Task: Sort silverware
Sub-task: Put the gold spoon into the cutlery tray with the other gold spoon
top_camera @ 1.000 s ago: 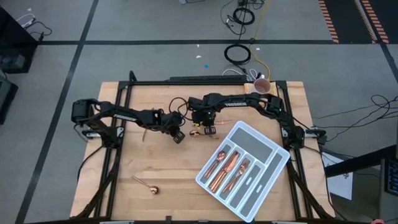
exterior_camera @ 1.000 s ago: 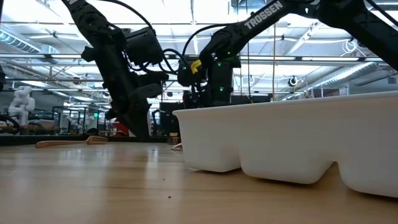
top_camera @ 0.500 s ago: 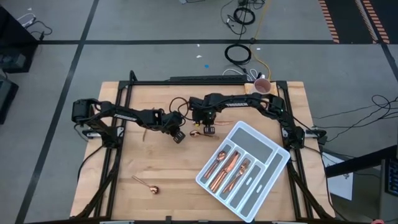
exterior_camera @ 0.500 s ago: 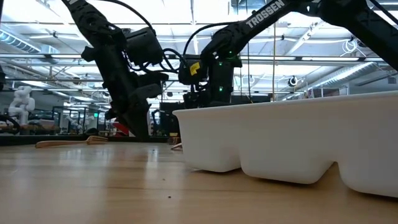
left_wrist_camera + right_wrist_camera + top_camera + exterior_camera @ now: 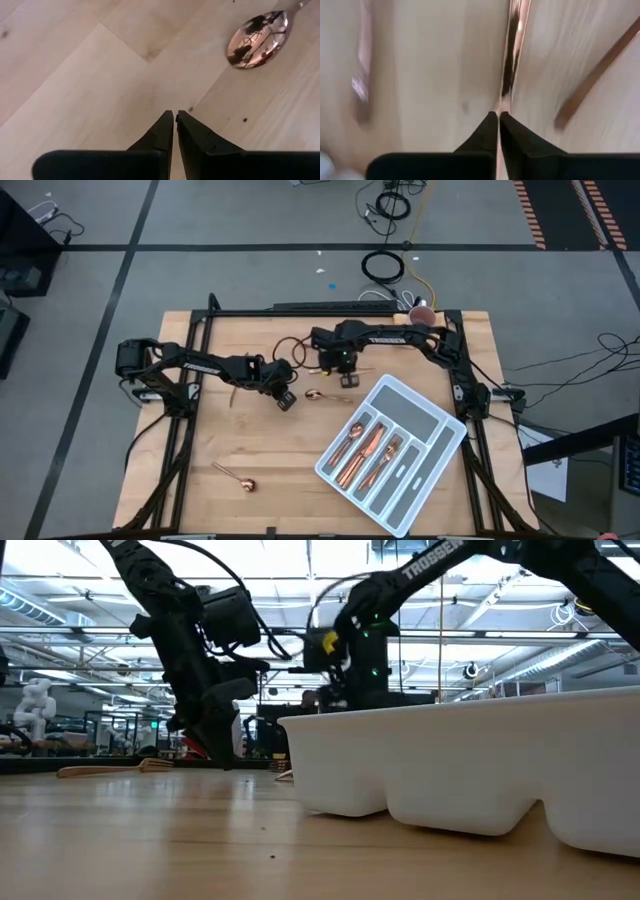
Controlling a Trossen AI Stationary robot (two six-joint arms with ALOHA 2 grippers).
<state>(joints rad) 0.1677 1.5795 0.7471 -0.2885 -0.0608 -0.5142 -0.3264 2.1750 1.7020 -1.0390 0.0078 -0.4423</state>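
Note:
A copper spoon (image 5: 314, 394) lies flat on the wooden table between my two grippers; its bowl (image 5: 257, 37) shows in the left wrist view. My left gripper (image 5: 286, 401) hangs shut just left of it, its tips (image 5: 174, 116) low over bare wood. My right gripper (image 5: 347, 380), right of the spoon, is shut on a thin copper piece of silverware (image 5: 512, 45); its kind I cannot tell. The grey divided tray (image 5: 428, 416) at the right front holds several copper pieces (image 5: 365, 452). In the low view the tray wall (image 5: 450, 760) hides my right gripper. My right gripper pinches the thin copper piece (image 5: 504, 100) partway along, between its two fingertips. The fingers come from above, pointing down. The piece runs on from the tips and out of the picture. A dark streak (image 5: 590, 80) on the wood lies apart from it, so it seems lifted.
Another copper spoon (image 5: 238, 478) lies near the table's front left. A thin utensil (image 5: 232, 395) rests beside the left arm and also shows in the low view (image 5: 100, 769). A pink cup (image 5: 421, 316) stands at the far edge. Bare wood lies at the front centre.
My right gripper has risen and drifted a little toward the table's far right, staying pointed down, and the thin copper piece has gone with it. The spoon between the grippers has kept its place.

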